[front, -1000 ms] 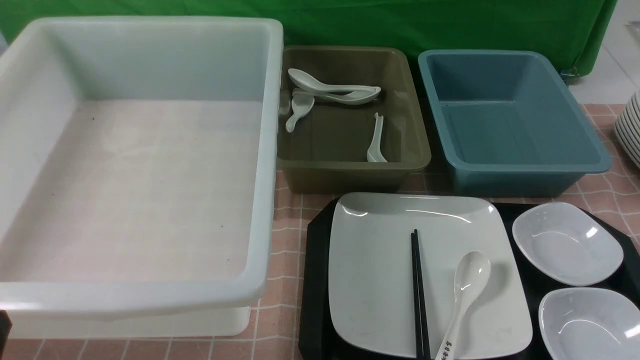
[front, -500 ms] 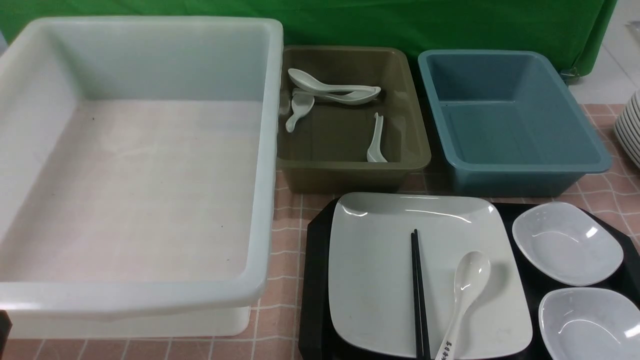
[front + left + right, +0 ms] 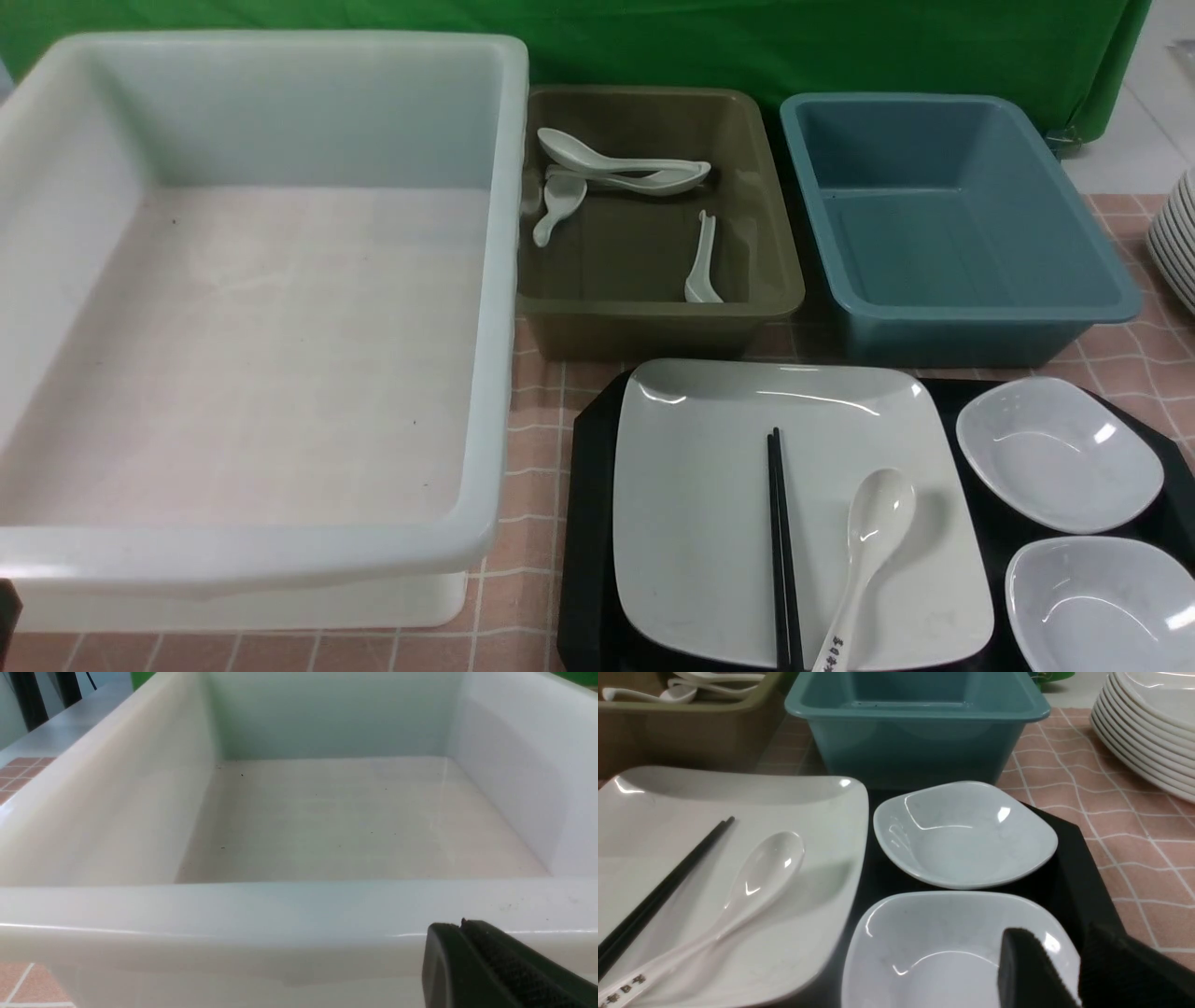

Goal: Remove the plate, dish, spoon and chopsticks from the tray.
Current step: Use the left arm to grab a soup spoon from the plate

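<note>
The black tray (image 3: 583,523) lies at the front right. On it sits the large white square plate (image 3: 691,504), with the black chopsticks (image 3: 782,551) and the marked white spoon (image 3: 873,532) lying side by side on it. Two small white dishes, the far one (image 3: 1060,457) and the near one (image 3: 1092,607), sit on the tray to the plate's right. Only the tip of my left gripper shows in the front view, at the left edge. My right gripper (image 3: 1057,933) has its jaws a little apart, one finger over the near dish (image 3: 924,952) and the other past its rim. My left gripper (image 3: 462,926) is shut and empty before the white bin's near wall (image 3: 299,905).
A big white bin (image 3: 243,560) fills the left. An olive bin (image 3: 644,331) holding several plain spoons (image 3: 616,173) and an empty blue bin (image 3: 952,341) stand behind the tray. A stack of white plates (image 3: 1178,233) stands at the far right.
</note>
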Tool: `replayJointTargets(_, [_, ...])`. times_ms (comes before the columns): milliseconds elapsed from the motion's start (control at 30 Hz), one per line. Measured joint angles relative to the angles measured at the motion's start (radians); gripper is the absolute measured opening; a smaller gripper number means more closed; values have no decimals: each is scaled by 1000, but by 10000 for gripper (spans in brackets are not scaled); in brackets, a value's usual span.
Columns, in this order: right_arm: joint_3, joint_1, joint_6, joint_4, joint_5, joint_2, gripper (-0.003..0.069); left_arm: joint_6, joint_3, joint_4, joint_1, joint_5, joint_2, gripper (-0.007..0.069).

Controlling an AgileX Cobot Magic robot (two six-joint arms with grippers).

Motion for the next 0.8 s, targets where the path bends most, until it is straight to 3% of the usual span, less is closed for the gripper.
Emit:
replayJointTargets(167, [0,0,0,0,0,0,247,-8,0,1,0,-16,0,4])
replayJointTargets(200, [0,0,0,0,0,0,247,-47,0,-56,0,-34,0,4])
replayJointTargets(267, [0,0,0,0,0,0,247,-133,0,-194,0,-57,0,4])
replayJointTargets(400, [0,0,0,0,0,0,247,-419,0,-706,0,-69,0,4])
replayJointTargets(433, [0,0,0,0,0,0,247,-441,0,-763,0,-73,0,4])
replayJointTargets(800, [2,0,-1,0,-22,0,247,-448,-14,-782,0,-81,0,4])
